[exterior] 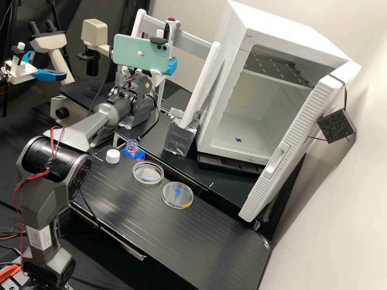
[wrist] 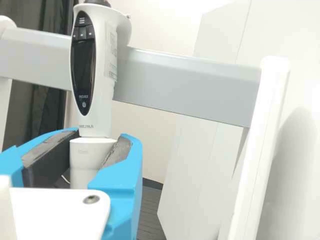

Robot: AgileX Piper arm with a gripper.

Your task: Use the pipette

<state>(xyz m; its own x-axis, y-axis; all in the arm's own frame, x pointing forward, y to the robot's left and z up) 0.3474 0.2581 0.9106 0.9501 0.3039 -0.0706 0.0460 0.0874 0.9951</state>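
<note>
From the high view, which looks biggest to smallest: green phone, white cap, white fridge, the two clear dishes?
White fridge
Green phone
Far dish and near dish: too alike to rank
White cap

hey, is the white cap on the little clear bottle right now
No, the white cap sits on the bench beside the open bottle.

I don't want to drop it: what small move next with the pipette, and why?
I'd gently squeeze the gripper and check its hold before lifting: it straddles the lower body of the pipette, in front of the grey crossbar, but I cannot tell whether the grip is firm.
</note>
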